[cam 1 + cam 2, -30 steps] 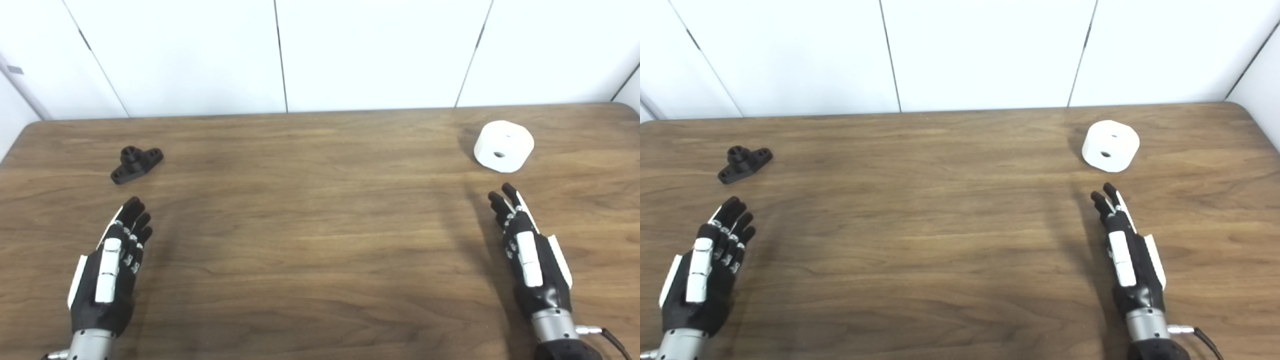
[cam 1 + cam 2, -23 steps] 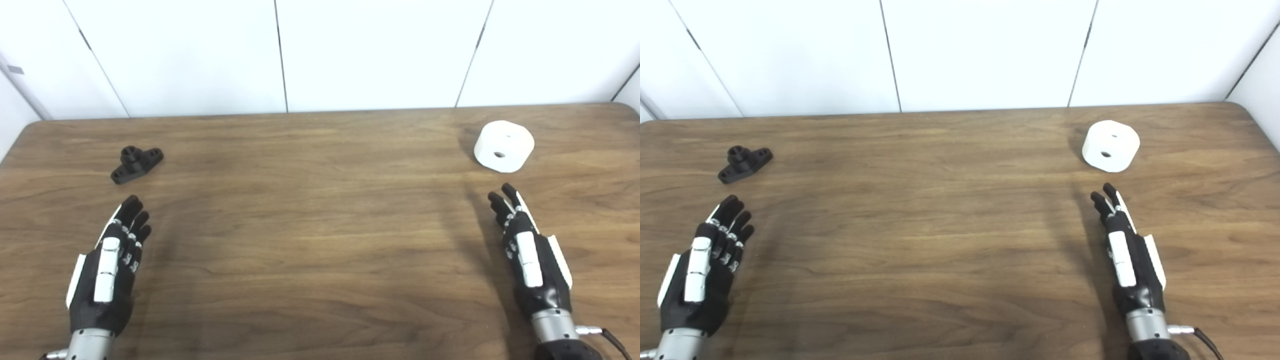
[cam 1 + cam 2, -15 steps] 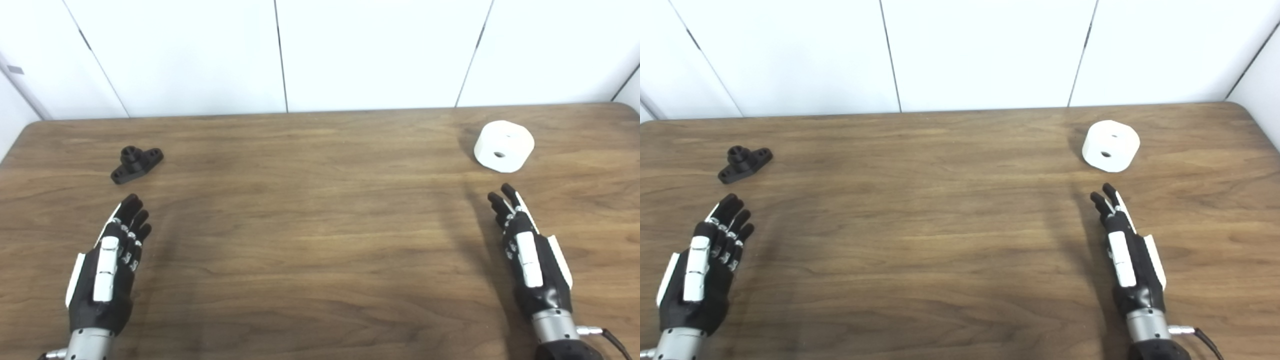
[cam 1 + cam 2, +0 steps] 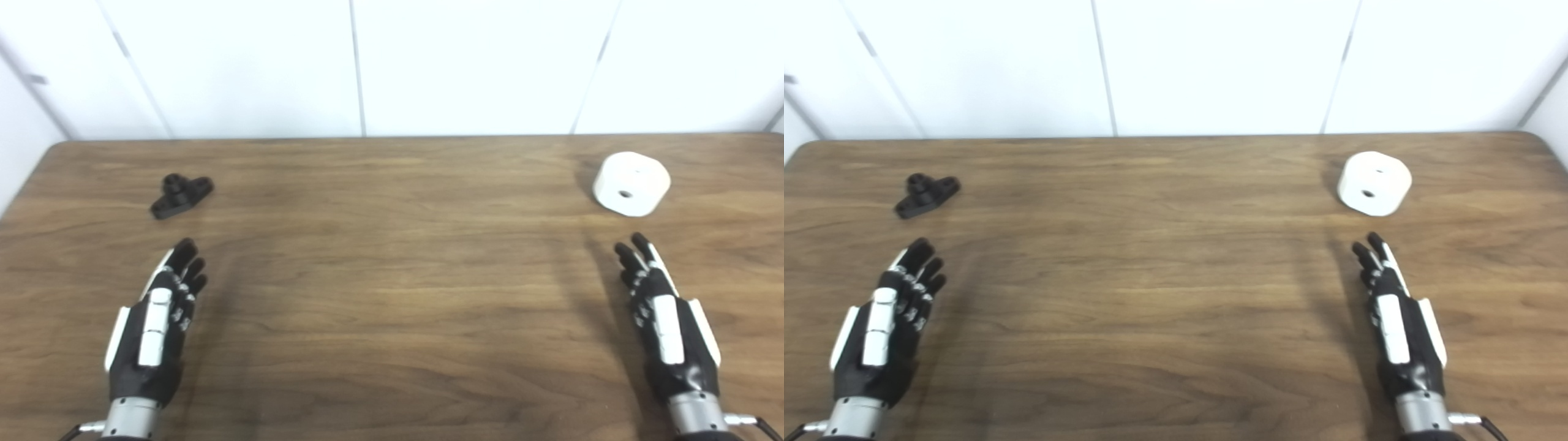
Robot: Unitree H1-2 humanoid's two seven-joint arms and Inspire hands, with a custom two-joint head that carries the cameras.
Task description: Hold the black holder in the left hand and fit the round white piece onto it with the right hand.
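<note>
Toward the far left corner of the wooden worktop (image 4: 392, 294) we see the black holder (image 4: 181, 195), lying flat with its short round post pointing up and its two ears running slantwise. Near the far right corner sits the round white piece (image 4: 631, 184), tipped so that a hole in its face looks toward us. Our left hand (image 4: 154, 331) hovers close to the near edge on the left, fingers stretched forward and a little apart, holding nothing; its fingertips point toward the holder but stay clear of it. Our right hand (image 4: 667, 327) hangs near the near right corner, likewise flat, fingers extended and empty, its tips just short of the white piece without touching it.
</note>
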